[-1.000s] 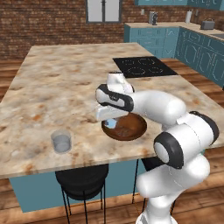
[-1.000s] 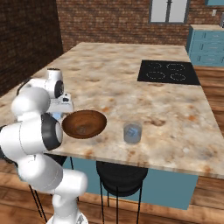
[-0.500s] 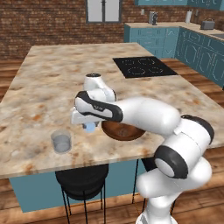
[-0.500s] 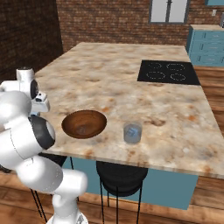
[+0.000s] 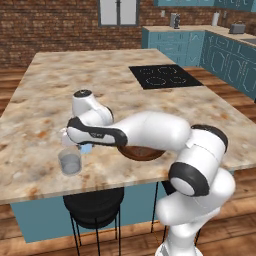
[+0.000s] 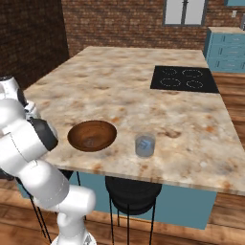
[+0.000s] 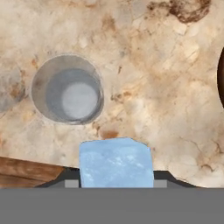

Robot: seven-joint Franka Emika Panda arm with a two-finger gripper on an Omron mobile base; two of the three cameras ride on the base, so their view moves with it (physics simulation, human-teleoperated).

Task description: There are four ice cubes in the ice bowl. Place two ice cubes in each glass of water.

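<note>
Since half a second ago your arm has swung farther left, away from the ice bowl (image 5: 142, 151), and the gripper (image 5: 86, 148) now hangs just beside the glass of water (image 5: 70, 162) rather than near the bowl's rim. Your fingers are closed on one ice cube (image 7: 116, 162), a pale blue, frosted, translucent block with soft edges; it sits squarely between the tips, its flat face toward the hand camera, with no clear long axis. Ahead of the fingers and off to one side in the hand view, the glass (image 7: 68, 89) stands upright, a clear cylinder seen straight down its open mouth, apart from the cube. Under both lies the countertop (image 7: 153, 78), mottled beige-and-rust polished stone. Your bowl (image 6: 92, 135) is round, shallow, dark-brown wood, resting near the counter's front edge, well apart from the fingers.
</note>
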